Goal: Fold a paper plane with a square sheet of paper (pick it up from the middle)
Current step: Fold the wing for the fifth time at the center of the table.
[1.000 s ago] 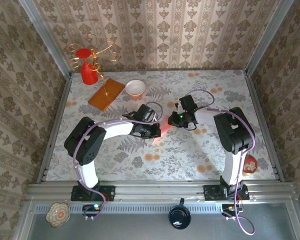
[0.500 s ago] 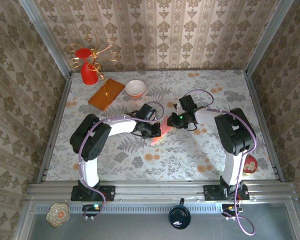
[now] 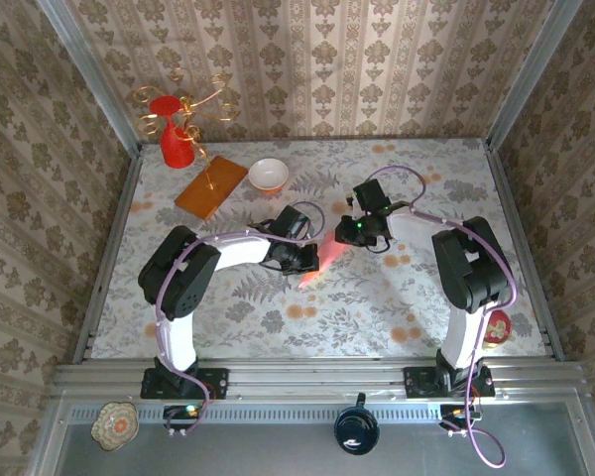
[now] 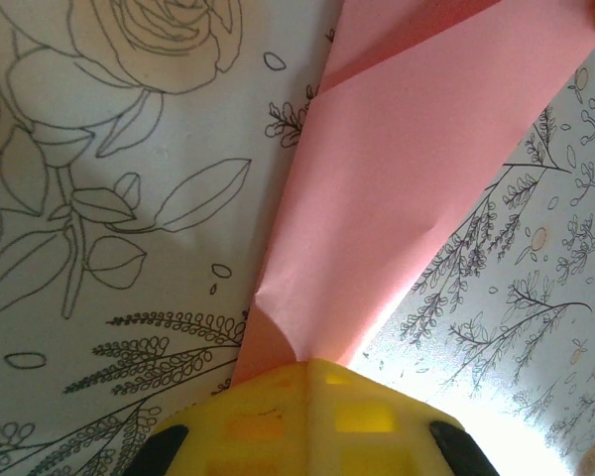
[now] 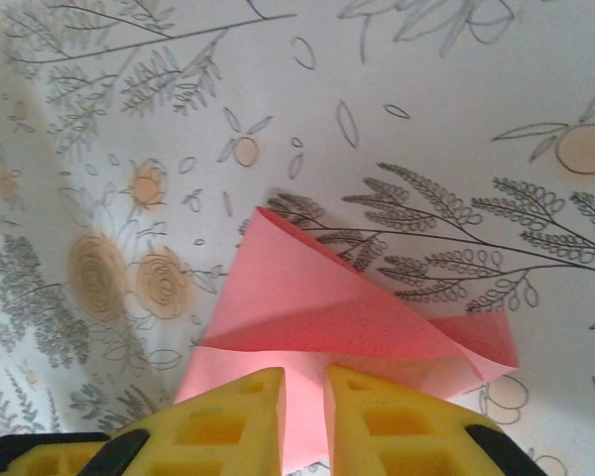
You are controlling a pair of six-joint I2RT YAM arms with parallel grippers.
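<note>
The square sheet of paper [image 3: 315, 266] is pink and folded into a pointed, layered shape, lying on the floral table between my two grippers. My left gripper [image 3: 304, 255] is shut on its narrow end: in the left wrist view the paper [image 4: 407, 169] fans out from the closed yellow fingertips of the left gripper [image 4: 312, 362]. My right gripper [image 3: 348, 235] hovers over the other end. In the right wrist view the right gripper [image 5: 303, 375] has its fingers a narrow gap apart, and the folded paper [image 5: 317, 297] lies just beyond and beneath them, with a raised flap.
At the far left stand an orange-brown wooden board [image 3: 211, 186], a white bowl [image 3: 269, 175] and a red vase [image 3: 176, 139]. A small red object [image 3: 496, 325] sits at the near right edge. Walls close in the table on three sides.
My right gripper has drawn back slightly toward the far right and its fingers have parted a little. The left gripper keeps its pinch on the paper, and the left arm's elbow has shifted slightly.
</note>
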